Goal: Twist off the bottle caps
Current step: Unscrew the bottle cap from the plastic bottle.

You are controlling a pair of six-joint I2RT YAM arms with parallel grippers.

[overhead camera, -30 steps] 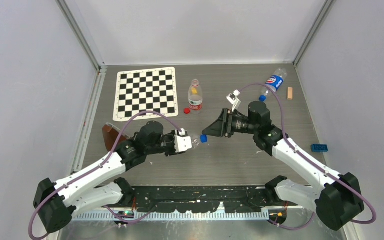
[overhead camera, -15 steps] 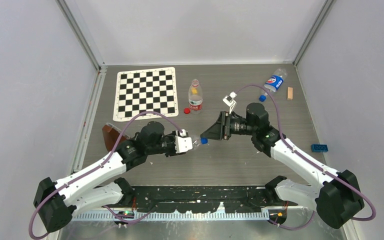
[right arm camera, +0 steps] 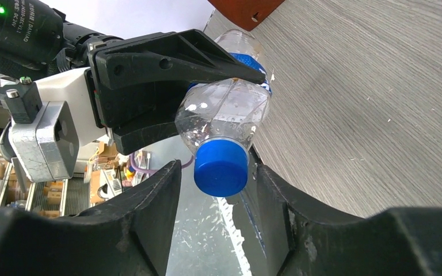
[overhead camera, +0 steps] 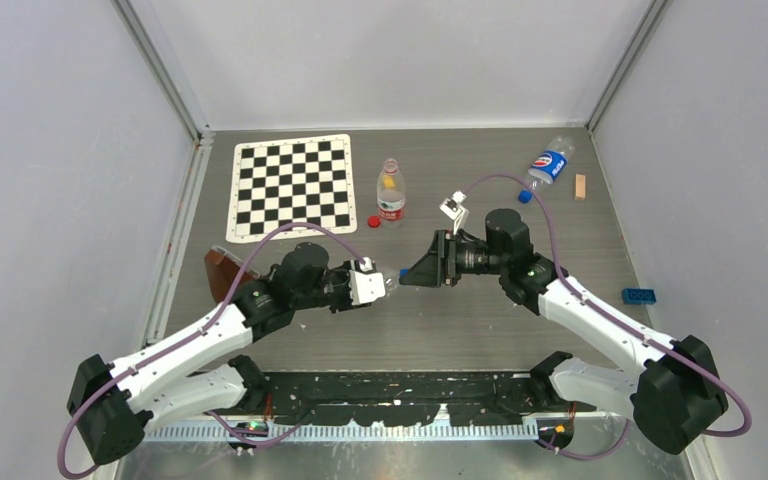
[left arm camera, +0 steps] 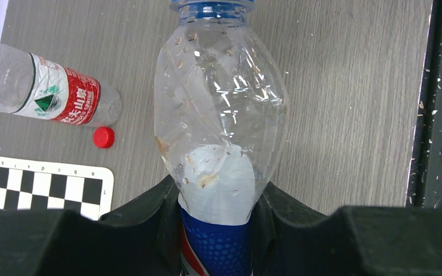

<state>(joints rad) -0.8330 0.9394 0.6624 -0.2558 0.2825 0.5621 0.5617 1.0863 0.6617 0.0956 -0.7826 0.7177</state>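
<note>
My left gripper (left arm camera: pixel 218 201) is shut on a clear blue-label bottle (left arm camera: pixel 221 115), held above the table with its neck pointing at the right arm. Its blue cap (right arm camera: pixel 221 168) sits between the fingers (right arm camera: pixel 149 213) of my right gripper (right arm camera: pixel 218 178), which is open, with a gap showing on both sides of the cap. In the top view the right gripper (overhead camera: pixel 407 279) hides most of that cap. A red-label bottle (overhead camera: pixel 391 192) stands at mid-table, with a loose red cap (overhead camera: pixel 373 222) beside it. Another blue-label bottle (overhead camera: pixel 550 162) lies at the back right, a blue cap (overhead camera: pixel 523 197) at its near end.
A checkerboard sheet (overhead camera: pixel 292 186) lies at the back left. A brown block (overhead camera: pixel 222 270) sits beside the left arm. A blue brick (overhead camera: pixel 639 296) lies near the right wall and a small wooden piece (overhead camera: pixel 580 186) at the back right.
My right gripper has come down slightly at the held bottle's cap, which sits between its fingers, and its jaws have narrowed a little. The left arm has stayed still.
</note>
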